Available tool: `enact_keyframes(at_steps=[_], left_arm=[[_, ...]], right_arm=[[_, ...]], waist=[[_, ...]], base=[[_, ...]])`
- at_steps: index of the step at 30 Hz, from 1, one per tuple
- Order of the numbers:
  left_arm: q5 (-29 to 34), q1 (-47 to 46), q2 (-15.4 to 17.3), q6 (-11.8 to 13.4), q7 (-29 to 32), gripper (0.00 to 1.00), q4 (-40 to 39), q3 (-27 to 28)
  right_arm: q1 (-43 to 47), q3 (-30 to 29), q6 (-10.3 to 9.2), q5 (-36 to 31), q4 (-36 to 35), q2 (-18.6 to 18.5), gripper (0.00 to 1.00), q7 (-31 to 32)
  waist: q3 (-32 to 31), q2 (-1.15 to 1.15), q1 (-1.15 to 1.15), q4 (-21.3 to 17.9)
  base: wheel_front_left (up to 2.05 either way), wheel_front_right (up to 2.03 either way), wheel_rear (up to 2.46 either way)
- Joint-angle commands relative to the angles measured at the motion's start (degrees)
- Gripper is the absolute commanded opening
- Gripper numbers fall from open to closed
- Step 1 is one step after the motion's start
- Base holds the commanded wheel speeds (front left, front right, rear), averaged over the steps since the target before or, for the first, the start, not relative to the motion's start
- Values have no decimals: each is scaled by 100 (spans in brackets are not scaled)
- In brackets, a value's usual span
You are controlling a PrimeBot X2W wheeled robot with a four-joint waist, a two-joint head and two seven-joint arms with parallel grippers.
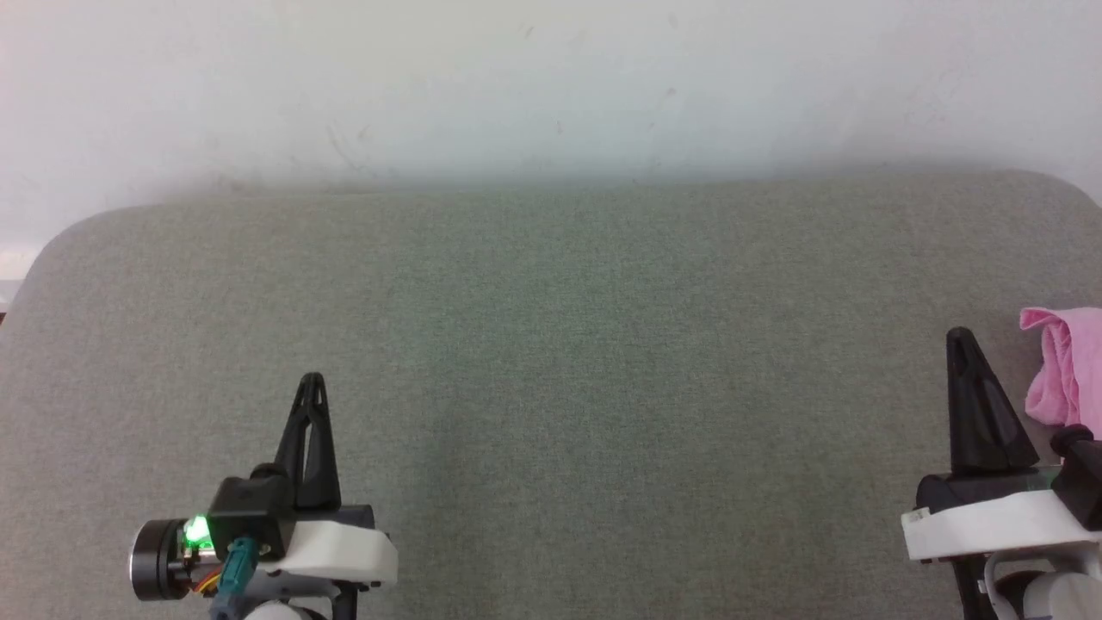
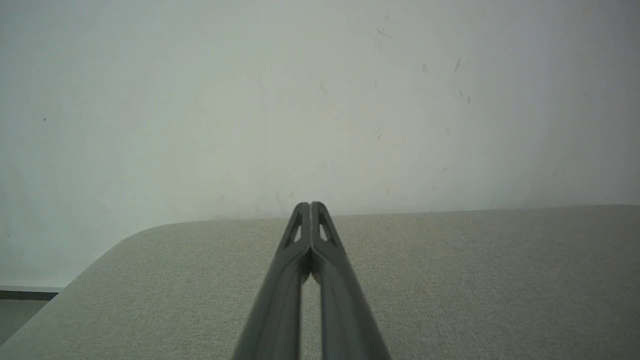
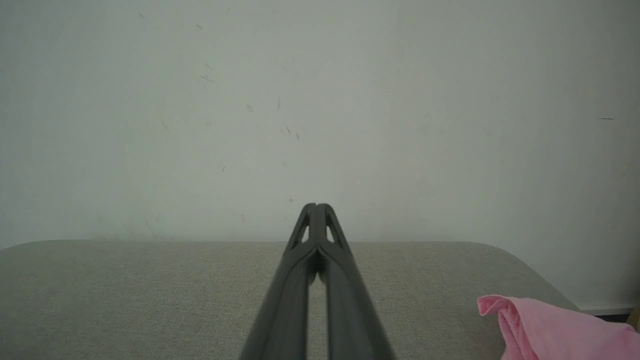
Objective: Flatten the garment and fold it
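Observation:
The bright pink garment (image 1: 1067, 366) lies bunched at the far right edge of the grey padded surface, cut off by the frame. It also shows low on the right as the garment (image 3: 555, 330) in the right wrist view. My right gripper (image 1: 960, 337) is shut and empty, just left of the cloth and apart from it; its tips (image 3: 315, 206) meet. My left gripper (image 1: 312, 379) is far off at the lower left, also shut with nothing held, tips together (image 2: 310, 205). The ruffled band and the label are hidden.
The grey fabric-covered surface (image 1: 551, 344) spreads wide between the two grippers, with rounded far corners. A pale wall (image 1: 551, 77) rises right behind its far edge.

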Motion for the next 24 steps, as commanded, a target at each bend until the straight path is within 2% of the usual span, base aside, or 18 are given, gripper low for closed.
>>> enact_keyframes(at_steps=[1,24], left_arm=[[13,0,-10,-31,42,0,-5,14],[75,-2,-61,-180,311,0,-26,95]], right_arm=[[0,3,0,-28,4,5,0,36],[1,112,-3,-163,23,29,0,305]], waist=[[-1,0,0,-2],[-30,0,0,-32]], base=[[0,0,0],[0,0,0]])
